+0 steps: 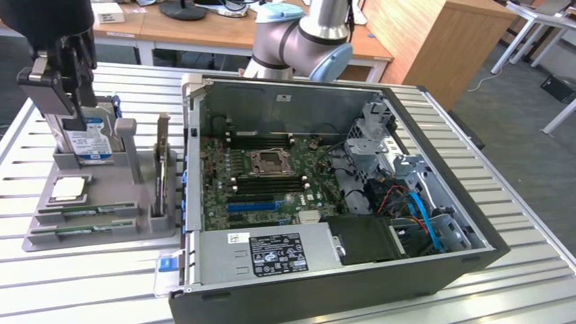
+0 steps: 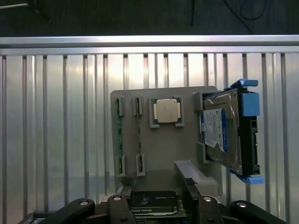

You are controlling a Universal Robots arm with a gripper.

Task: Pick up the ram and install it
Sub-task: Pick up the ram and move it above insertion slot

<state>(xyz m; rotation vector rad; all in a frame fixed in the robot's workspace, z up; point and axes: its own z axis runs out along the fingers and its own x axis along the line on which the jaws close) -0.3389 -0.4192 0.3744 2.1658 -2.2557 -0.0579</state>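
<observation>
The jaws [image 1: 61, 94] stood wide and empty, hanging above the drive [image 1: 88, 138] end of the tray [image 1: 148, 226]. The ram [image 1: 85, 211] lay on edge in slots at the tray's opposite end. A second ram [image 1: 79, 230] sat just beside it, along the tray's outer edge. Neither was lifted. A CPU [image 1: 70, 190] sat between the sticks and the drive, and a card [image 1: 162, 172] stood upright on the tray's side nearest the open case [image 1: 468, 216]. Tray and case shared the slatted desk [image 1: 54, 283].

The ram looked light, stiff and thin, but fragile. Its chips and contact edge would likely not bear a hard pinch. The best hold seemed to be across its two flat faces, near mid-length. There the upper edge stood clear of the end slots, and the stick should come up level. Being so narrow, it could tip or slip if gripped off-centre.
</observation>
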